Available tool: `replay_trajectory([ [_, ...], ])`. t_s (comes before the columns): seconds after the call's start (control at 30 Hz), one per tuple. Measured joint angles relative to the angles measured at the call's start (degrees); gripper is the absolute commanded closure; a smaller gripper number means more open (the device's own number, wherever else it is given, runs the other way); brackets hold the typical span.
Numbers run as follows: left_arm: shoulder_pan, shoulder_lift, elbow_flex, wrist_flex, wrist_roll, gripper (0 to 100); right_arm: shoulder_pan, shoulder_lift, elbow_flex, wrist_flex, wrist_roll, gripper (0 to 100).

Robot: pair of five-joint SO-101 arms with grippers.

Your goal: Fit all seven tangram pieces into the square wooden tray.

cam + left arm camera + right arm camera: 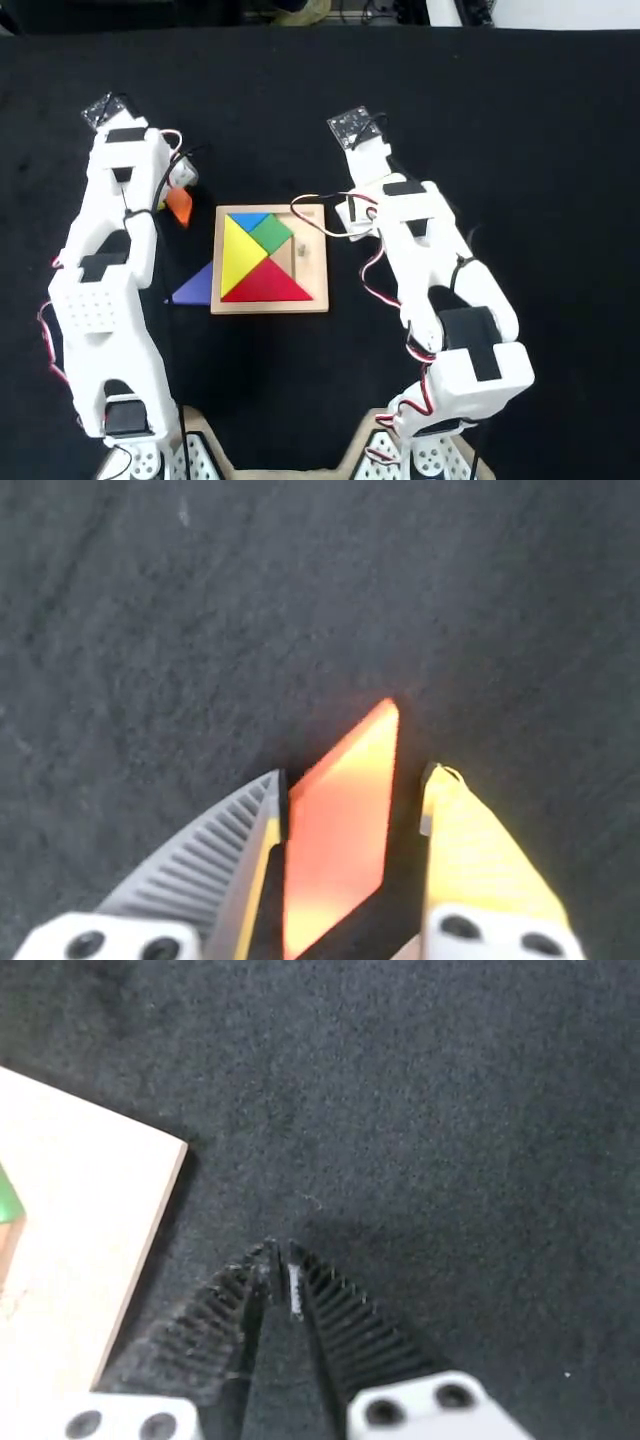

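The square wooden tray [312, 275] lies flat on the black table cover [520, 140], centred between the two arms. The left arm [100, 310] and the right arm [450, 310] rise from bases at the near edge and extend toward the far side. Just beside the tray's near left corner, outside it, lies a violet-blue triangle [196, 287]. Four pieces are seated inside the tray. A large red triangle [268, 284] runs along the near rim and a large yellow triangle [238, 262] along the left rim. A green piece [272, 233] sits farther in, and a small blue triangle [248, 220] lies against the far rim. The right-hand strip of the tray floor is bare wood. The right gripper [280, 1252] hangs over the cover just off the tray's far right corner [150, 1175]. Its jaws are clenched tip to tip with nothing between them. Farther back on the left, just off the tray's far left corner, is an orange parallelogram [180, 205], which sits between the fingers of the left gripper [355, 775]. These jaws are released and spread to either side of the piece. One finger [235, 855] lies against one edge, and a dark gap separates the other finger [480, 850] from the opposite edge.
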State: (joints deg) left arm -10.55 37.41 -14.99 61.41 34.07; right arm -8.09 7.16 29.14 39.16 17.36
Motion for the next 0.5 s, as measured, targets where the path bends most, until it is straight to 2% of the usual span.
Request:
replay_trajectory([
  [0.2,2.29,0.44,-1.93,0.7,0.0,77,0.0,0.0,0.0,0.0,0.0,98.7],
  [0.5,0.7,-4.04,-4.75,14.33,0.0,77,0.0,0.0,0.0,0.0,0.0,98.7],
])
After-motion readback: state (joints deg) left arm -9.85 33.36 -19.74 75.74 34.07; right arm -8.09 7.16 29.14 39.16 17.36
